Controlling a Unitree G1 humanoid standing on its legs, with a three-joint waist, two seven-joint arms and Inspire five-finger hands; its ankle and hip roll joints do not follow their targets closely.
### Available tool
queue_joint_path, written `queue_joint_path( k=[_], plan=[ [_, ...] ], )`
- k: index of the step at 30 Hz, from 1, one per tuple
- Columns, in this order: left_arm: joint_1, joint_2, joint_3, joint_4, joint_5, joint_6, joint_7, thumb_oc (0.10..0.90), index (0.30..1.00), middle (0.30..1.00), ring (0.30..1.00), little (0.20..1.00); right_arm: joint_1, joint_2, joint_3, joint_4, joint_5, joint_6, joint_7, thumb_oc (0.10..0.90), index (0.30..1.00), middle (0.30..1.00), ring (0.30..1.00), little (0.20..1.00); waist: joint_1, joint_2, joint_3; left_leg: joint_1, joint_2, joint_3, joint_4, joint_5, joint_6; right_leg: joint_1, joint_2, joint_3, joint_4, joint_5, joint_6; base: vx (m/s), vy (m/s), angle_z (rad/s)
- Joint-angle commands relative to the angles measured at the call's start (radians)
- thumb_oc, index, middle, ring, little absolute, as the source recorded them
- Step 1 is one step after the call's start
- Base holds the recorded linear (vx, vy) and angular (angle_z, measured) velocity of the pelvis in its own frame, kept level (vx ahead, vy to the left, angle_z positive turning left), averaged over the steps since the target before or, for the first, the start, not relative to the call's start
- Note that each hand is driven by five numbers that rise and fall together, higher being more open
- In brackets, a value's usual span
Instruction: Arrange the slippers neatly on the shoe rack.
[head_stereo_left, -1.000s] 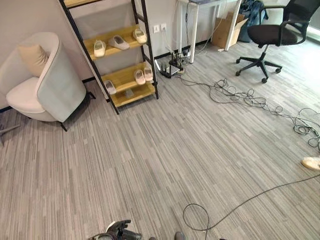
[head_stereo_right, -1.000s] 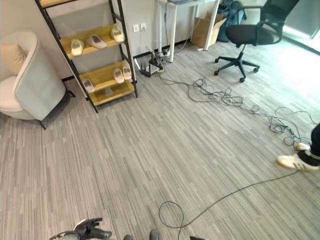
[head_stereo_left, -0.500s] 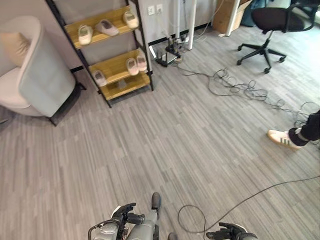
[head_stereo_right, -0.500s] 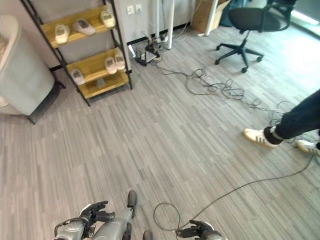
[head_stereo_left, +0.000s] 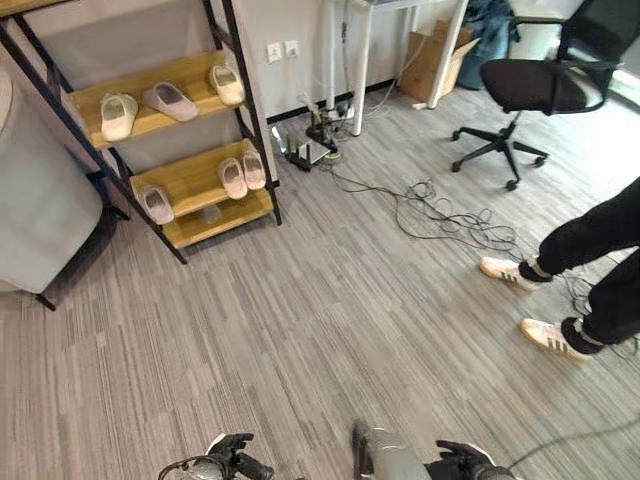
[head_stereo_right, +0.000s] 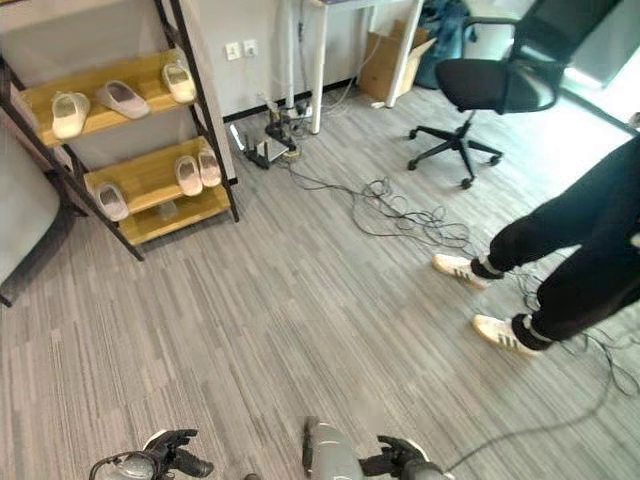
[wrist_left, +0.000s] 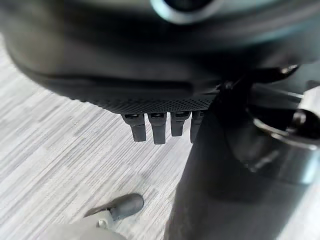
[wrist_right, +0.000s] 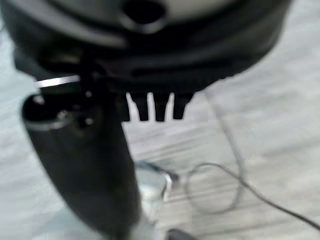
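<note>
Since the earlier pictures a person (head_stereo_left: 600, 265) has stepped further in at the right, both legs and two pale shoes now standing on the floor (head_stereo_left: 330, 300) among the loose cables (head_stereo_left: 450, 215); the shift of the rest of the scene comes from the camera moving.

The shoe rack (head_stereo_left: 175, 140) stands at the far left against the wall, a black frame with wooden shelves. A grey armchair (head_stereo_left: 35, 215) sits just left of it, and an office chair (head_stereo_left: 530, 90) stands far right beside a white counter (head_stereo_left: 400, 40).

The slippers (head_stereo_left: 165, 98) lie on the rack, well apart from both hands. On the upper shelf three rest side by side; the middle one lies skewed across the shelf, the outer two run front to back. On the lower shelf a pair (head_stereo_left: 242, 175) sits together, long axes front to back, toes towards the room, with a single slipper (head_stereo_left: 157, 203) to its left, angled slightly.

The left hand (head_stereo_left: 235, 462) shows at the near edge, left of centre, fingers loosely extended and empty. The right hand (head_stereo_left: 462, 462) shows at the near edge to the right, fingers relaxed, holding nothing.
</note>
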Motion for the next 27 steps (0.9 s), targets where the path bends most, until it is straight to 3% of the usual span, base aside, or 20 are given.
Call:
queue_joint_path(
  k=[1,3,6,7,9,11,12,13,16,18,20,22,24,26,27],
  plan=[
    [0.056,-0.021,0.027,-0.002,0.001,-0.032,0.004,0.8,0.9,0.9,0.9,0.9,0.073,0.047,0.042,0.057,-0.045,0.012,0.026,0.8,0.9,0.9,0.9,0.9,0.002,-0.021,-0.035,-0.037,-0.11,0.015,0.045,-0.042,-0.027,0.132,-0.052,0.02,-0.162,0.029,0.068,0.25,-0.135,0.56],
    [0.063,-0.029,0.052,0.007,-0.036,-0.027,0.001,0.8,0.9,0.9,0.9,0.9,0.065,0.038,0.042,0.078,-0.056,0.012,0.027,0.8,0.9,0.9,0.9,0.9,0.008,-0.011,-0.047,-0.024,-0.081,-0.006,0.062,-0.035,-0.05,0.148,-0.038,-0.001,-0.129,0.036,0.051,0.31,-0.229,0.56],
    [0.063,-0.042,0.07,0.007,-0.096,-0.026,0.0,0.8,0.9,0.9,0.9,0.9,0.049,0.019,0.038,0.075,-0.056,0.002,0.021,0.8,0.9,0.9,0.9,0.9,0.015,-0.008,-0.037,-0.117,-0.052,0.01,0.276,0.049,-0.116,0.202,-0.039,-0.04,-0.121,-0.003,0.019,0.27,-0.243,0.65],
    [0.054,-0.041,0.075,-0.003,-0.115,-0.023,0.006,0.8,0.9,0.9,0.9,0.9,0.039,0.012,0.042,0.075,-0.061,0.001,0.014,0.8,0.9,0.9,0.9,0.9,0.016,-0.016,-0.023,-0.199,-0.035,0.052,0.409,0.085,-0.127,0.226,-0.052,-0.064,-0.116,-0.028,0.001,0.16,-0.215,0.83],
    [0.042,-0.036,0.081,-0.023,-0.148,-0.022,0.009,0.8,0.9,0.9,0.9,0.9,0.024,0.005,0.045,0.079,-0.054,0.003,0.004,0.8,0.9,0.9,0.9,0.9,0.027,-0.031,-0.006,-0.279,0.007,0.164,0.517,0.106,-0.12,0.277,-0.071,-0.108,-0.12,-0.064,-0.027,0.18,-0.219,0.97],
    [0.039,-0.033,0.093,-0.022,-0.174,-0.023,0.012,0.8,0.9,0.9,0.9,0.9,0.021,0.002,0.055,0.084,-0.074,0.002,-0.001,0.8,0.9,0.9,0.9,0.9,0.033,-0.03,-0.005,-0.313,0.071,0.278,0.483,0.084,-0.109,0.336,-0.076,-0.171,-0.129,-0.1,-0.037,0.22,-0.147,1.15],
    [0.038,-0.033,0.094,-0.022,-0.174,-0.023,0.012,0.8,0.9,0.9,0.9,0.9,0.021,0.003,0.055,0.084,-0.074,0.002,-0.001,0.8,0.9,0.9,0.9,0.9,0.031,-0.032,-0.008,-0.315,0.069,0.278,0.48,0.088,-0.109,0.333,-0.078,-0.172,-0.13,-0.099,-0.037,0.29,-0.078,0.94],
    [0.044,-0.029,0.106,-0.02,-0.189,-0.026,0.011,0.8,0.9,0.9,0.9,0.9,0.018,-0.004,0.061,0.089,-0.09,0.002,0.0,0.8,0.9,0.9,0.9,0.9,0.048,-0.037,-0.018,-0.339,0.071,0.324,0.399,0.059,-0.101,0.365,-0.08,-0.202,-0.143,-0.117,-0.037,0.18,-0.02,0.69],
    [0.053,-0.025,0.12,-0.009,-0.2,-0.024,0.011,0.8,0.9,0.9,0.9,0.9,0.013,-0.008,0.069,0.079,-0.102,0.0,0.001,0.8,0.9,0.9,0.9,0.9,0.068,-0.042,-0.024,-0.382,0.059,0.328,0.304,0.073,-0.102,0.412,-0.076,-0.221,-0.156,-0.14,-0.031,0.33,0.016,0.57],
    [0.053,-0.021,0.126,-0.012,-0.21,-0.027,0.014,0.8,0.9,0.9,0.9,0.9,0.002,-0.008,0.082,0.072,-0.115,-0.002,-0.002,0.8,0.9,0.9,0.9,0.9,0.099,-0.036,-0.023,-0.431,0.071,0.311,0.19,0.168,-0.123,0.465,-0.054,-0.223,-0.174,-0.166,-0.026,0.32,0.059,0.09],
    [0.049,-0.014,0.131,-0.008,-0.222,-0.029,0.018,0.8,0.9,0.9,0.9,0.9,-0.007,-0.001,0.096,0.071,-0.132,-0.001,-0.006,0.8,0.9,0.9,0.9,0.9,0.136,-0.05,-0.019,-0.48,0.085,0.301,0.085,0.217,-0.14,0.54,-0.051,-0.216,-0.21,-0.191,-0.015,0.41,0.111,0.0],
    [0.06,-0.016,0.146,0.004,-0.224,-0.024,0.01,0.8,0.9,0.9,0.9,0.9,-0.005,0.01,0.101,0.075,-0.144,-0.003,-0.001,0.8,0.9,0.9,0.9,0.9,0.145,-0.051,-0.039,-0.46,0.094,0.304,0.041,0.233,-0.14,0.569,-0.052,-0.204,-0.232,-0.193,-0.005,0.35,0.168,-0.12],
    [0.071,-0.014,0.152,0.009,-0.21,-0.02,0.008,0.8,0.9,0.9,0.9,0.9,0.009,0.018,0.104,0.084,-0.166,-0.002,0.006,0.8,0.9,0.9,0.9,0.9,0.146,-0.051,-0.063,-0.439,0.087,0.293,0.045,0.262,-0.136,0.577,-0.066,-0.201,-0.242,-0.191,0.009,0.39,0.249,-0.35],
    [0.073,-0.013,0.152,0.011,-0.2,-0.019,0.006,0.8,0.9,0.9,0.9,0.9,0.011,0.022,0.1,0.09,-0.17,0.001,0.008,0.8,0.9,0.9,0.9,0.9,0.146,-0.06,-0.073,-0.443,0.075,0.292,0.067,0.249,-0.129,0.581,-0.082,-0.194,-0.247,-0.187,0.02,0.32,0.229,-0.33],
    [0.071,-0.011,0.15,0.01,-0.194,-0.016,0.001,0.8,0.9,0.9,0.9,0.9,0.009,0.026,0.087,0.099,-0.162,0.006,0.013,0.8,0.9,0.9,0.9,0.9,0.147,-0.075,-0.086,-0.452,0.055,0.299,0.111,0.218,-0.113,0.576,-0.114,-0.187,-0.222,-0.18,0.044,0.33,0.252,-0.23]
  ],
)
